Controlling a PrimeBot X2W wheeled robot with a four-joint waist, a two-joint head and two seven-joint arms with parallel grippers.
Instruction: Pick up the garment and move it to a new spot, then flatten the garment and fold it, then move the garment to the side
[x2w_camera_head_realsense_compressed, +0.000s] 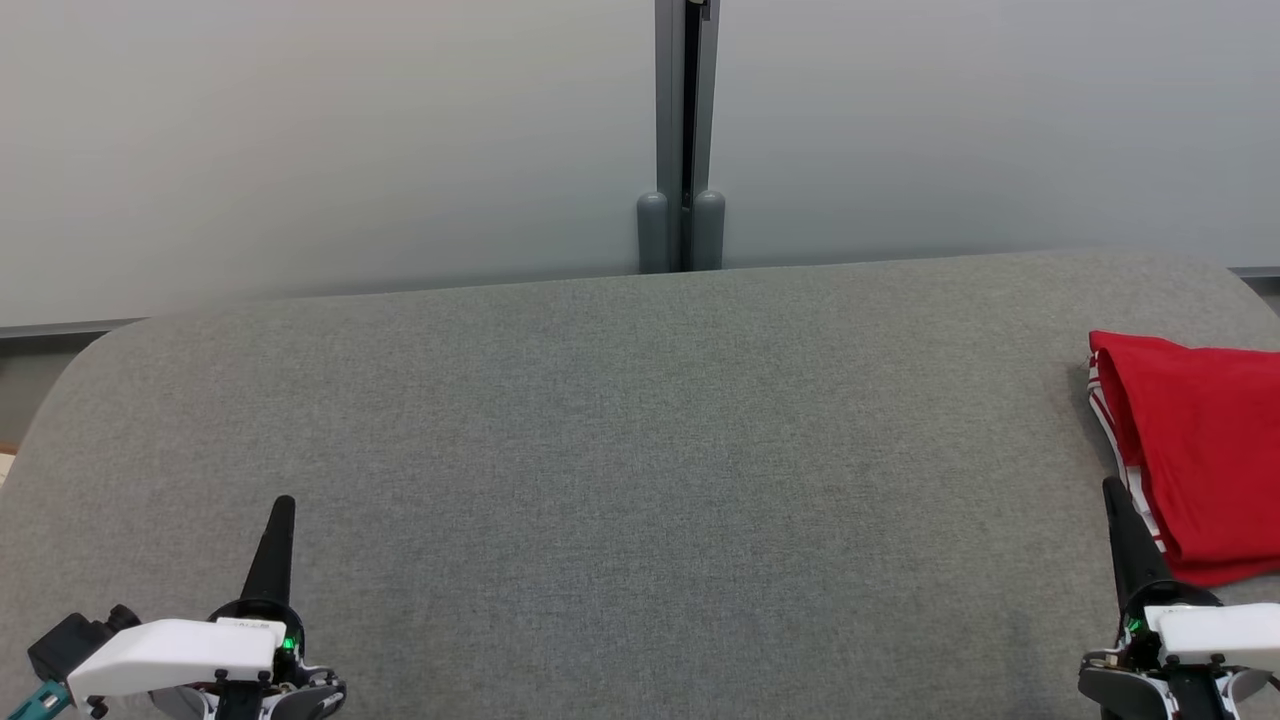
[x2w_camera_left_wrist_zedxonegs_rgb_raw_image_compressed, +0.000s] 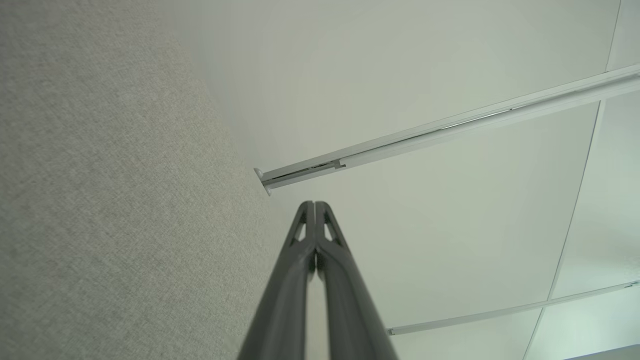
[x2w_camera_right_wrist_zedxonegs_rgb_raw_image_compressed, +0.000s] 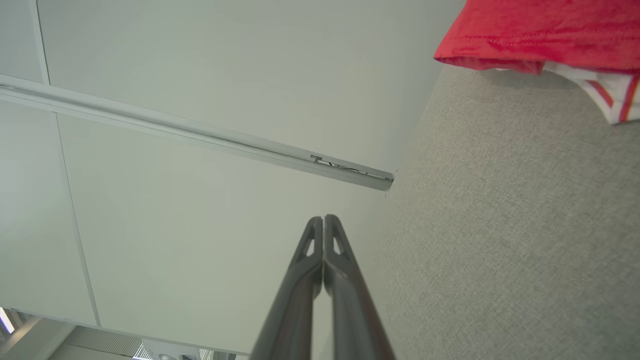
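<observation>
Red folded cloth garment (x2w_camera_head_realsense_compressed: 1210, 450) with white striped trim, lying at right edge of grey fabric-covered worktop (x2w_camera_head_realsense_compressed: 640, 450). Right end effector (x2w_camera_head_realsense_compressed: 1112, 490) over worktop's near right, dark fingers pressed together, gripping nothing. Left end effector (x2w_camera_head_realsense_compressed: 285, 505) over worktop's near left, likewise pressed together, empty.

garment (x2w_camera_head_realsense_compressed: 1200, 450): 1 (red, white-striped trim) | grippers: 2, left gripper (x2w_camera_head_realsense_compressed: 285, 503) and right gripper (x2w_camera_head_realsense_compressed: 1110, 487) | padded surface (x2w_camera_head_realsense_compressed: 640, 450): 1
</observation>
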